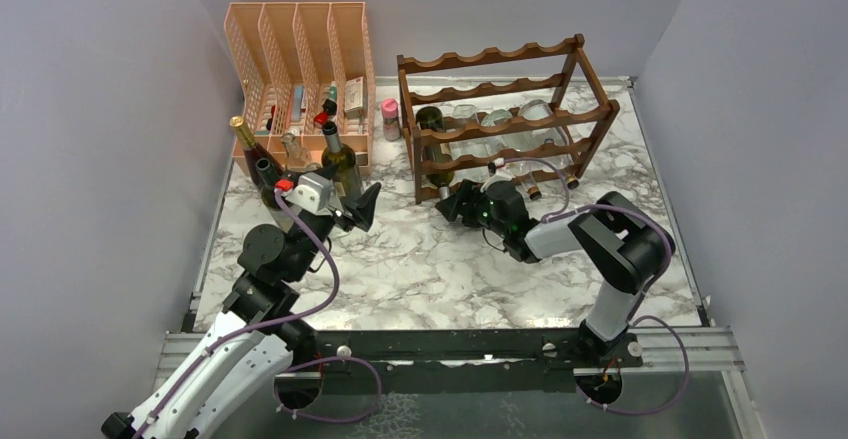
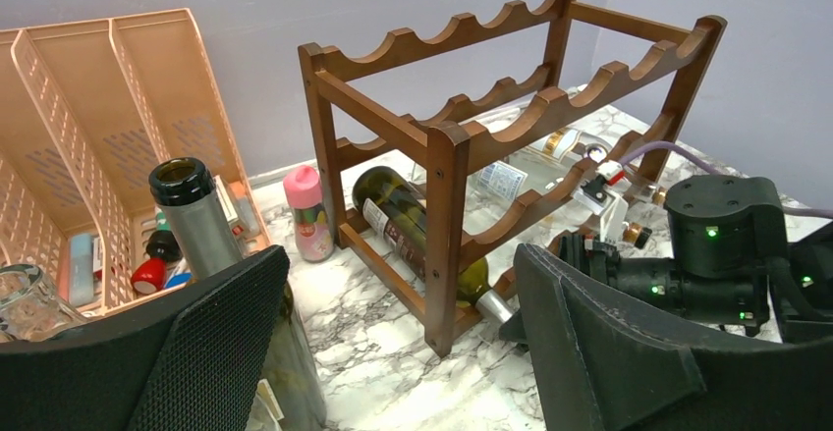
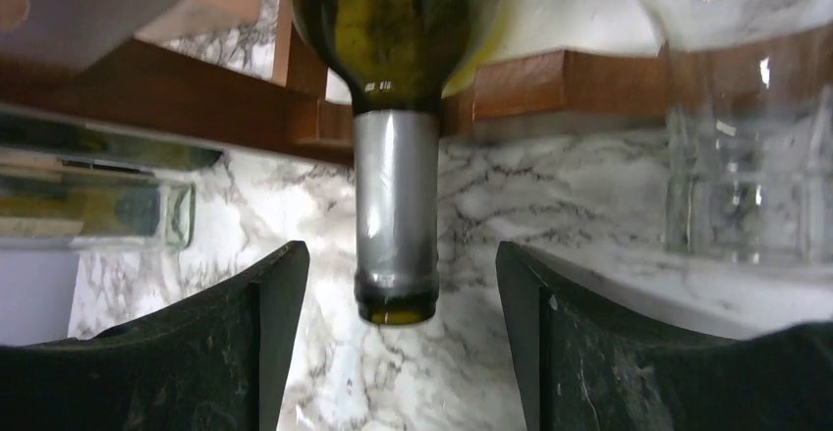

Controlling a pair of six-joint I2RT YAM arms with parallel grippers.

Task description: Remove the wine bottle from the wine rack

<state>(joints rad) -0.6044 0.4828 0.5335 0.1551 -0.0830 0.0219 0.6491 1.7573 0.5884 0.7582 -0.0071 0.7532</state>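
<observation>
the wine bottle (image 1: 432,122) lies flat in the lowest tier of the wine rack (image 1: 490,57), in the end slot on the rack's left. its base is toward the back wall and its silver-foiled neck pokes out of the front, over the counter (image 1: 420,269) and toward the arm bases. its long axis therefore runs front to back, roughly crosswise to the reach of the right pincer (image 1: 455,204), which meets it from the right. in the right wrist view that pincer (image 3: 398,254) is spread, and the neck of the bottle (image 3: 395,205) hangs between the two fingers with a gap on either side, touching neither; only the mouth end reaches in between them. the left pincer (image 1: 365,204) is also spread and holds nothing. it sits off to the left near the standing bottles, apart from the rack, so the right arm is clearly the nearer one. the coming move likely needs a short push leftward across the neck, a squeeze on the foil, then a straight pull back along the neck's axis, keeping the bottle's shoulder clear of the front rail (image 3: 196,97).
</observation>
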